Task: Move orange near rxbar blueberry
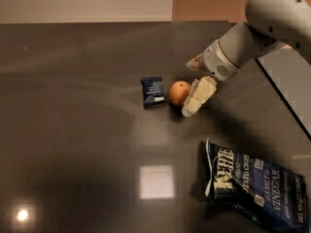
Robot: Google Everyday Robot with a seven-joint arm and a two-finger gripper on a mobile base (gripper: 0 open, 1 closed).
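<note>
The orange point(178, 92) sits on the dark table point(73, 130), just right of the rxbar blueberry point(152, 91), a small navy wrapper with white text. A narrow gap separates them. My gripper point(196, 79) is open, just right of the orange and slightly raised. One cream finger point(198, 97) hangs beside the orange's right side and the other shows behind it, further back. The orange is not held.
A large navy Kettle sea salt and vinegar chip bag point(256, 188) lies at the front right. A lighter panel point(291, 76) borders the table on the right. Light patches reflect on the table at the front.
</note>
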